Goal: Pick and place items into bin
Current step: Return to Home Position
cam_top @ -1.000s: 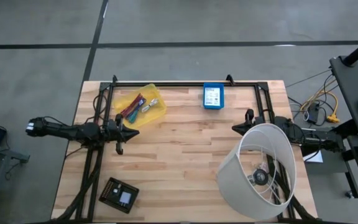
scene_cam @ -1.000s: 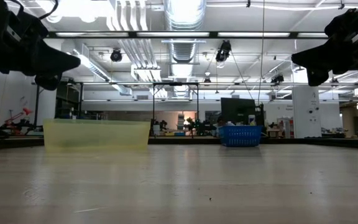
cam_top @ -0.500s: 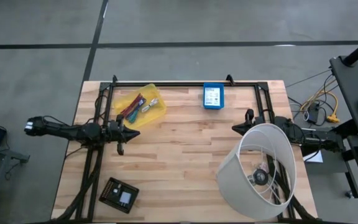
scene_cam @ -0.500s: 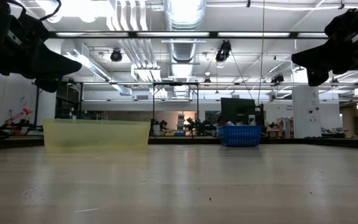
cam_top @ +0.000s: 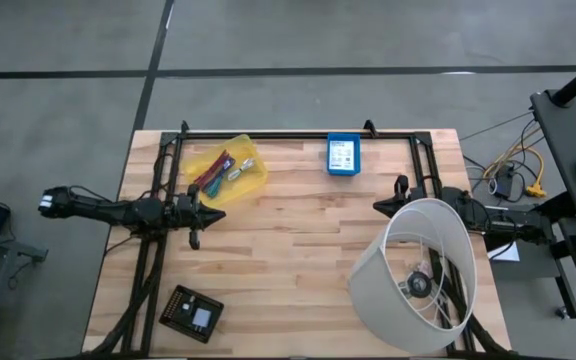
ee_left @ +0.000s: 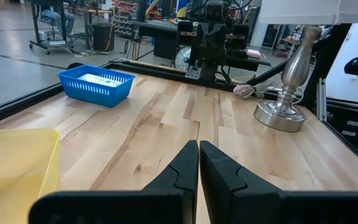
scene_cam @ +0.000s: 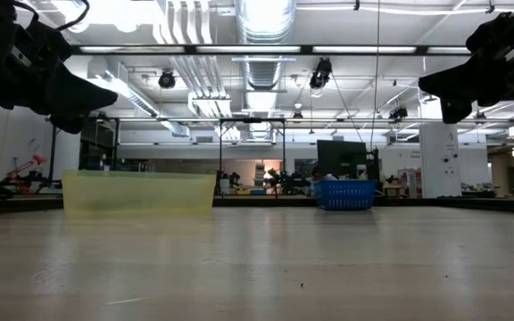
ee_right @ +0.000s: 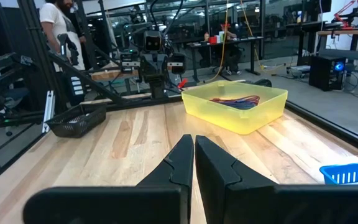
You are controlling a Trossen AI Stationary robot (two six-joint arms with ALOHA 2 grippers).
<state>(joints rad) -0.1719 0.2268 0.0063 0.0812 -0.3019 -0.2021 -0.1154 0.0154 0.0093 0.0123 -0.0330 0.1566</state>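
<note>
Remote check, high view. The left gripper (cam_top: 216, 213) hangs over the table (cam_top: 288, 250) at centre left of the frame, just below the yellow bin (cam_top: 258, 176). The right gripper (cam_top: 377, 207) sits at centre right, by the rim of the white lampshade (cam_top: 418, 275), which sits on a standing lamp at lower right.

Jaws: in the left wrist view the two dark fingers (ee_left: 182, 171) meet edge to edge with nothing between them. It is the same in the right wrist view, fingers (ee_right: 180, 163) pressed together and empty. Neither gripper has hold of anything.

Task items: the loose items (cam_top: 218, 172) are a red, green and pale tangle lying inside the yellow bin at upper left of centre. A white packet (cam_top: 342, 154) lies in the blue bin (cam_top: 343, 136) at top centre. I see no task item on the bare wood.

Low view – both grippers are held high above the tabletop, at the upper left and upper right corners. A black basket sits at lower left, well apart from both bins.
</note>
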